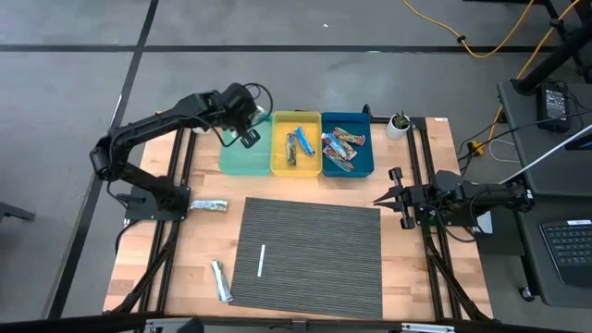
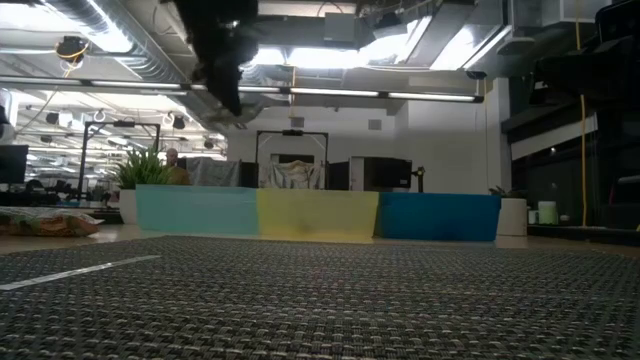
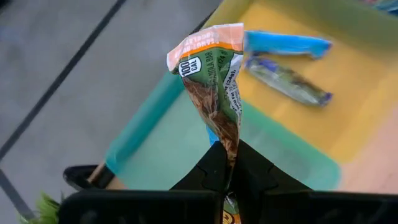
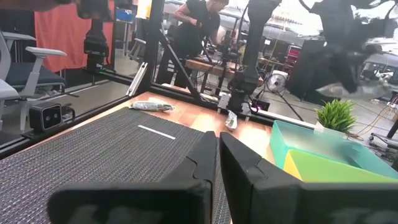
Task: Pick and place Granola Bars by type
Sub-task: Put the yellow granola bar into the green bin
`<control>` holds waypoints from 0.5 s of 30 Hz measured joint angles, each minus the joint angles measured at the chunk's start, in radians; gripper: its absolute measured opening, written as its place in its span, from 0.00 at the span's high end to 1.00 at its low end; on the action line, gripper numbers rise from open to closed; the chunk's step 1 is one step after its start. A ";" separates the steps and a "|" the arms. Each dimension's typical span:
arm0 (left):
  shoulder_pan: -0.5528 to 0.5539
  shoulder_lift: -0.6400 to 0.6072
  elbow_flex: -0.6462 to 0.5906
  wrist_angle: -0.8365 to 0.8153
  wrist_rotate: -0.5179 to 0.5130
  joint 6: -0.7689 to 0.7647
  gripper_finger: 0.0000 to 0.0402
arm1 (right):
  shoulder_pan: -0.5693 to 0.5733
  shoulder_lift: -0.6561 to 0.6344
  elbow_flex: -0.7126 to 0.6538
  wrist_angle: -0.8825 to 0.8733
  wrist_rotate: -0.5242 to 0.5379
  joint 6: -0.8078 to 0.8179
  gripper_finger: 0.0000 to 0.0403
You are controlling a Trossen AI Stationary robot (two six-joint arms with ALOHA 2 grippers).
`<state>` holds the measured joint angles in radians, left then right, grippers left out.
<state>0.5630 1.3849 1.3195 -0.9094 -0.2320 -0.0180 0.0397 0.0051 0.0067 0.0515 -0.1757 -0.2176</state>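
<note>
My left gripper (image 1: 246, 132) hangs above the teal bin (image 1: 239, 155) at the table's far edge, shut on a granola bar (image 3: 211, 81) in a green, brown and orange wrapper. The yellow bin (image 1: 296, 143) holds a blue bar and a silvery-green one. Multicoloured bars lie in the blue bin (image 1: 347, 148). Two silvery bars lie flat on the wood, one (image 1: 209, 205) by the left arm's base and one (image 1: 220, 280) near the front left. My right gripper (image 1: 381, 197) waits shut at the table's right, fingers (image 4: 219, 155) level. My left gripper pinches the bar near its middle between its two fingers. The fingers slant down toward the bin. The bar lies across the fingertips, sticking out on both sides, lifted clear above the teal bin's floor.
A dark ribbed mat (image 1: 310, 254) covers the table's middle, with a thin white stick (image 1: 262, 260) lying on it. A small potted plant (image 1: 400, 123) stands right of the blue bin. The three bins stand side by side along the far edge (image 2: 318, 215).
</note>
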 joint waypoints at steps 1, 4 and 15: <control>0.025 0.000 -0.018 0.018 0.010 0.010 0.98 | 0.000 0.000 0.000 0.000 0.000 0.000 0.94; 0.078 -0.001 -0.082 0.086 0.038 0.018 0.98 | 0.000 0.000 0.000 0.000 0.000 0.000 0.94; 0.180 0.042 -0.256 0.266 0.147 0.059 0.98 | 0.000 0.000 0.000 0.000 0.000 0.000 0.94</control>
<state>0.7428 1.4267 1.0639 -0.6429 -0.0849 0.0406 0.0399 0.0055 0.0067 0.0517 -0.1757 -0.2180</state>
